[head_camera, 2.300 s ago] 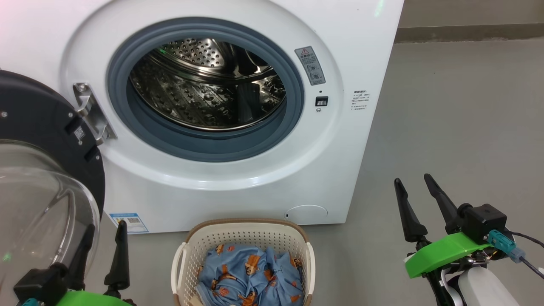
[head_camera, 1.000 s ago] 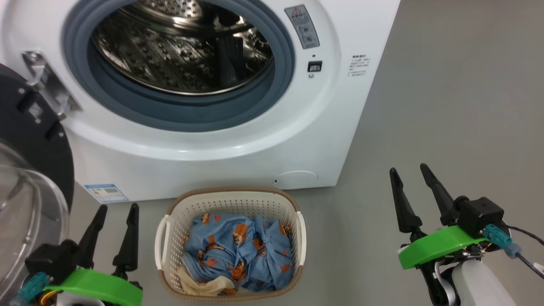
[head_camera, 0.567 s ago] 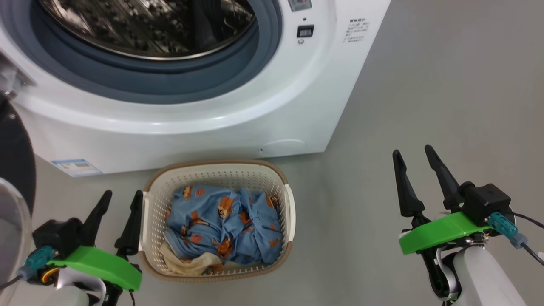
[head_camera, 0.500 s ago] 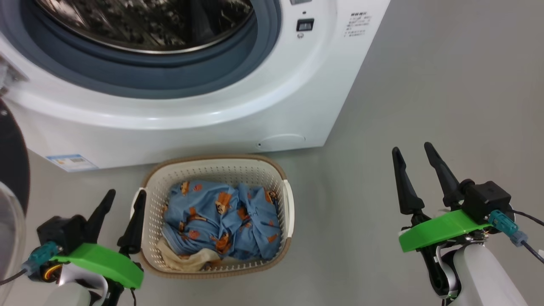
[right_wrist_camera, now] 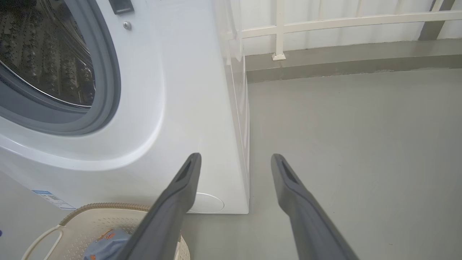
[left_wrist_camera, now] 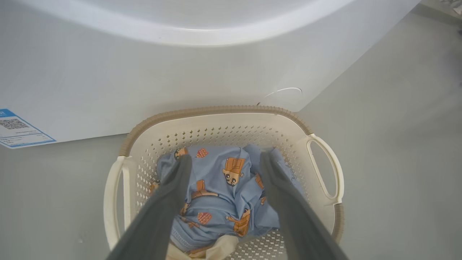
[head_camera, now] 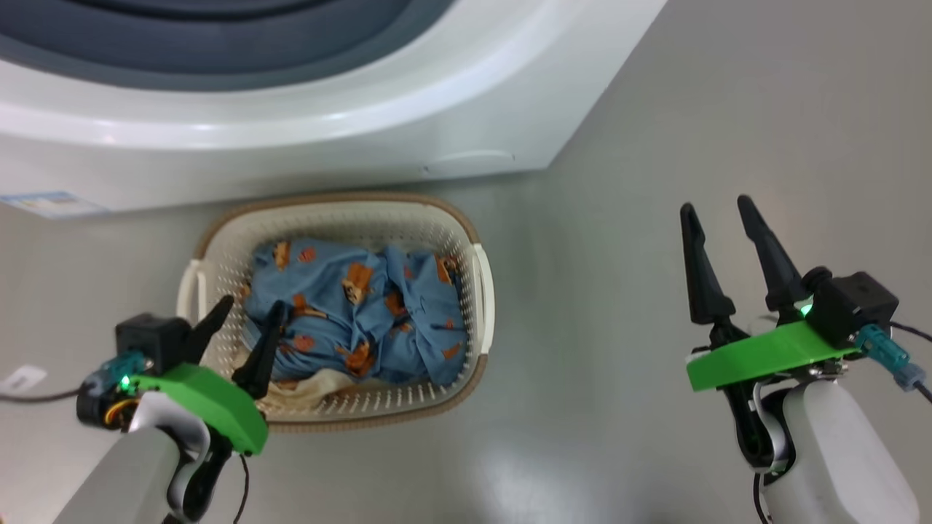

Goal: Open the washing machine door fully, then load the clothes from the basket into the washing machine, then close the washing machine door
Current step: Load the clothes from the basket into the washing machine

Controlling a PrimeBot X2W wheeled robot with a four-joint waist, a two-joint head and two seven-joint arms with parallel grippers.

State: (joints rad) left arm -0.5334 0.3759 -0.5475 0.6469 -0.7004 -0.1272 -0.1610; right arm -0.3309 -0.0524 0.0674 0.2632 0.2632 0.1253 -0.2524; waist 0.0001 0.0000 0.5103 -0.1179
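Observation:
The basket (head_camera: 408, 218) stands on the floor right in front of the washing machine (head_camera: 291, 124). In it lie the clothes (head_camera: 357, 306), blue fabric with orange bears, and a cream piece (head_camera: 306, 389) at the near edge. My left gripper (head_camera: 251, 309) hangs open over the basket's near left side, its fingers still well above the clothes (left_wrist_camera: 223, 187) and holding nothing. My right gripper (head_camera: 715, 207) is open over bare floor, well right of the basket. In the right wrist view the steel drum (right_wrist_camera: 47, 61) shows through the uncovered opening. The washing machine door is out of view.
Grey floor (head_camera: 728, 109) stretches to the right of the machine. A white railing (right_wrist_camera: 325, 21) and a low kerb run along the far wall. A blue label (left_wrist_camera: 18, 128) sits low on the machine's front. A dark cable (head_camera: 36, 397) lies at the left.
The head camera has tilted down, so the machine slid up and the door left the picture. My left gripper has moved right and forward, from beside the basket to over its clothes.

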